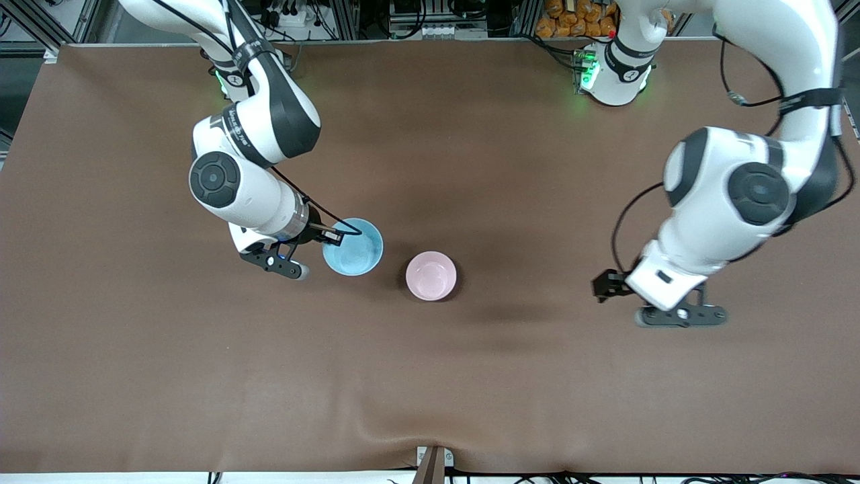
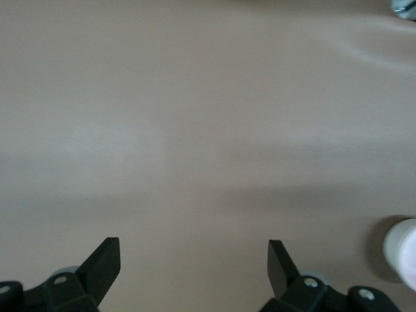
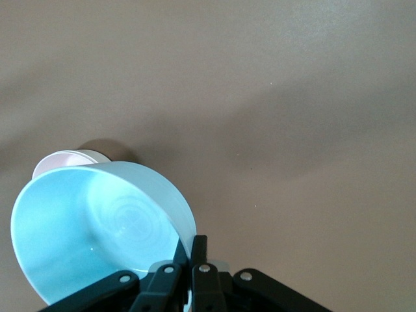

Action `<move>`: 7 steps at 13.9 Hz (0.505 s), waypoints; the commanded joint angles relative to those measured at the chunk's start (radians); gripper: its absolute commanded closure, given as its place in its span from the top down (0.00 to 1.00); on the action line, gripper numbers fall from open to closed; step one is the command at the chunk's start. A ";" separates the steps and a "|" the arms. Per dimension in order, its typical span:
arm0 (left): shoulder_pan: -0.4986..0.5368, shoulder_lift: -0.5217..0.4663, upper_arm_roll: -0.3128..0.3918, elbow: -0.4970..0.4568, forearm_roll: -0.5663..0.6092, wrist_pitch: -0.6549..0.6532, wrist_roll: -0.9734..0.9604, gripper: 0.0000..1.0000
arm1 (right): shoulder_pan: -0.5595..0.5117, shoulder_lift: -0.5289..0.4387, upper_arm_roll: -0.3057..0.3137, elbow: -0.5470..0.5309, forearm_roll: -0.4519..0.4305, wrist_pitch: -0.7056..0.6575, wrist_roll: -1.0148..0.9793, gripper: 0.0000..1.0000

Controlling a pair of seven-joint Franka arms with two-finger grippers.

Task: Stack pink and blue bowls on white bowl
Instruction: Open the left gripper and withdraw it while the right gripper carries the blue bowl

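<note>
My right gripper [image 1: 340, 234] is shut on the rim of the light blue bowl [image 1: 354, 249] and holds it tilted, over the table beside the pink bowl [image 1: 431, 275]. In the right wrist view the fingers [image 3: 200, 244] pinch the blue bowl's wall [image 3: 97, 221], and the pale bowl's rim [image 3: 62, 159] shows past it. The pink bowl stands upright at the table's middle. I see no white bowl on its own; whether one sits under the pink bowl I cannot tell. My left gripper [image 1: 607, 286] [image 2: 195, 260] is open and empty, moving over bare table toward the left arm's end.
The brown table cloth [image 1: 430, 376] lies flat at its edge nearest the front camera. A pale bowl edge [image 2: 404, 252] shows at the side of the left wrist view. Cables and clutter lie along the arms' bases.
</note>
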 commanded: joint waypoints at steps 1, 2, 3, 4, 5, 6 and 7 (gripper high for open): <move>0.091 -0.054 -0.035 -0.020 0.001 -0.041 0.106 1.00 | 0.002 0.007 -0.004 0.022 0.015 -0.014 0.017 0.00; 0.110 -0.082 -0.046 -0.020 0.001 -0.074 0.126 1.00 | 0.001 0.009 -0.004 0.022 0.015 -0.014 0.017 0.00; 0.110 -0.108 -0.043 -0.019 0.001 -0.115 0.130 1.00 | 0.001 0.007 -0.004 0.022 0.015 -0.014 0.017 0.00; 0.109 -0.141 -0.037 -0.022 0.002 -0.152 0.130 1.00 | 0.007 0.007 -0.004 0.022 0.015 -0.014 0.023 0.00; 0.113 -0.171 -0.035 -0.023 0.002 -0.200 0.130 1.00 | 0.015 0.007 -0.004 0.027 0.015 -0.014 0.044 0.00; 0.124 -0.200 -0.035 -0.022 0.001 -0.247 0.131 1.00 | 0.019 0.010 -0.004 0.039 0.015 -0.010 0.075 0.00; 0.121 -0.232 -0.032 -0.020 0.002 -0.296 0.130 1.00 | 0.028 0.013 -0.004 0.045 0.015 -0.007 0.090 0.00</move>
